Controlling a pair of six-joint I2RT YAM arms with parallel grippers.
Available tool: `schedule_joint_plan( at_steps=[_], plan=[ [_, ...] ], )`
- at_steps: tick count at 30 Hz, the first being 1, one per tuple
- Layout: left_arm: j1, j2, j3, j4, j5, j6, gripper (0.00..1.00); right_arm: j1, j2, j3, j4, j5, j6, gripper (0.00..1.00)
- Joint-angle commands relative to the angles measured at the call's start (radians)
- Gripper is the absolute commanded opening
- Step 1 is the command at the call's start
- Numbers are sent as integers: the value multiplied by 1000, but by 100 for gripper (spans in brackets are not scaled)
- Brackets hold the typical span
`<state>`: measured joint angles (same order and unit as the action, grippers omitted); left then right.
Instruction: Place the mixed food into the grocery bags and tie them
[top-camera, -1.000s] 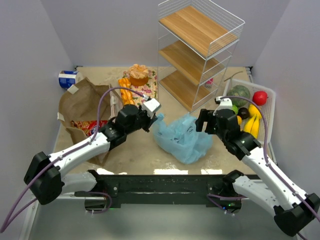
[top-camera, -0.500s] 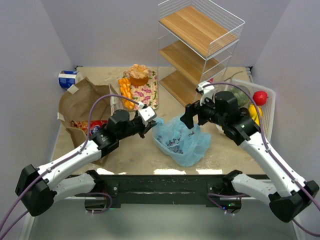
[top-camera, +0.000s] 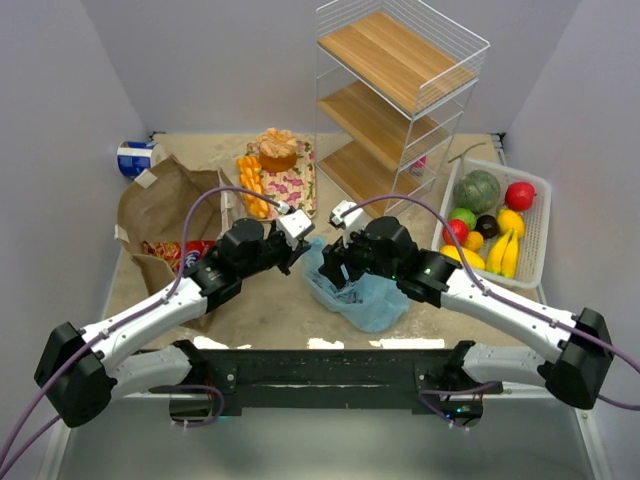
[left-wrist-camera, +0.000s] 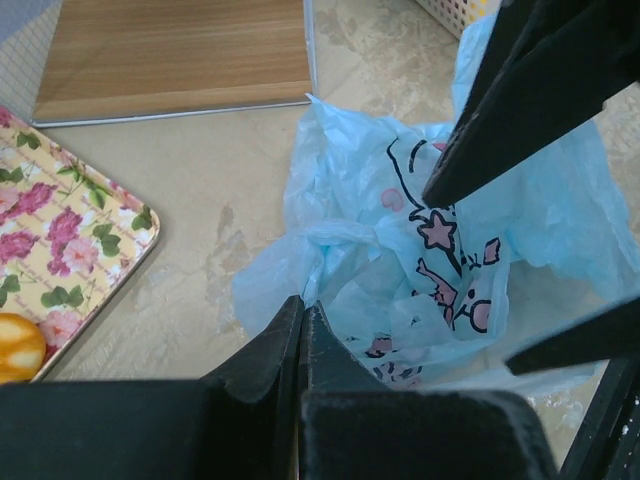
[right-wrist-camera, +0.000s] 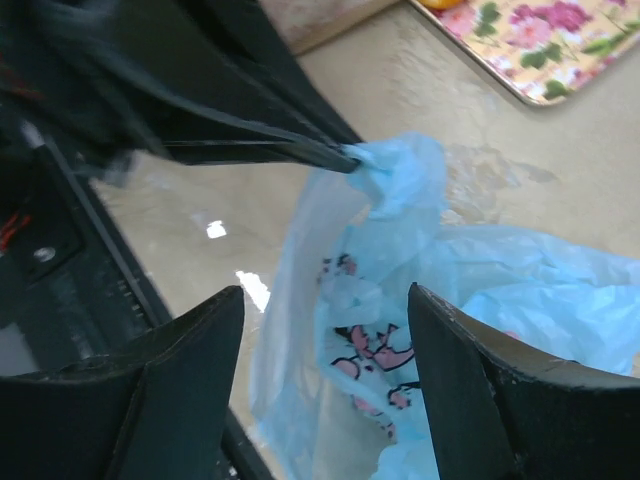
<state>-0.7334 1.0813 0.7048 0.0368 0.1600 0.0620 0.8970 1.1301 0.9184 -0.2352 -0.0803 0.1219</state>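
Observation:
The light-blue plastic bag (top-camera: 372, 296) lies crumpled at the table's middle, printed with pink cartoon figures (left-wrist-camera: 440, 290). My left gripper (top-camera: 302, 247) is shut on the bag's left edge (left-wrist-camera: 302, 303), and a bunched loop (right-wrist-camera: 395, 170) sticks out past its fingertips. My right gripper (top-camera: 336, 266) hovers open over the bag (right-wrist-camera: 325, 300), jaws wide on either side of the gathered plastic, touching nothing that I can see. The brown paper bag (top-camera: 160, 205) lies at the left with red snack packets (top-camera: 172, 250) in its mouth. A blue-and-silver can (top-camera: 133, 158) lies at the far left.
A white basket (top-camera: 535, 240) at the right holds fruit and vegetables (top-camera: 478, 190). A wire rack with wooden shelves (top-camera: 395, 95) stands behind the bag. A braided bread loaf and an orange cake sit on a floral tray (top-camera: 298, 185), behind the left gripper.
The right arm has swung left from beside the basket to above the blue bag, jaws narrowing a little. The left gripper keeps its pinch on the bag's edge.

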Motion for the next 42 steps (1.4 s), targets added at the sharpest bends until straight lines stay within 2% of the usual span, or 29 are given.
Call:
schedule_joint_plan(
  at_steps=[1,9,16,23,24,25,27,28,30,36,38,39,42],
  plan=[
    [5,-29,18,57,-39,-22,0,-3,72,-36,172,143,-10,66],
    [6,-27,13,77,-63,-44,0,26,137,-141,378,180,51,64],
    [8,-32,10,117,-14,-116,0,26,209,-216,585,206,131,63],
    [12,-49,2,138,-7,-145,0,26,281,-260,714,298,196,58],
    [14,-49,2,138,-8,-146,0,26,287,-254,708,319,197,56],
    [14,-49,2,140,-16,-145,0,25,292,-237,679,333,199,48],
    [22,-47,5,141,-39,-151,0,25,281,-225,622,370,206,24],
    [29,-46,7,153,-45,-156,0,25,254,-214,599,382,214,8],
    [64,-46,18,179,-44,-203,0,25,215,-204,504,433,232,1],
    [88,-5,28,382,-103,-402,0,26,-15,-129,214,560,333,0],
    [86,40,64,354,-102,-447,27,25,-73,-93,163,632,355,0],
    [86,49,77,342,-74,-453,53,25,-82,-82,122,657,369,0],
    [74,43,76,347,-9,-517,81,26,-81,-50,88,720,380,0]
  ],
)
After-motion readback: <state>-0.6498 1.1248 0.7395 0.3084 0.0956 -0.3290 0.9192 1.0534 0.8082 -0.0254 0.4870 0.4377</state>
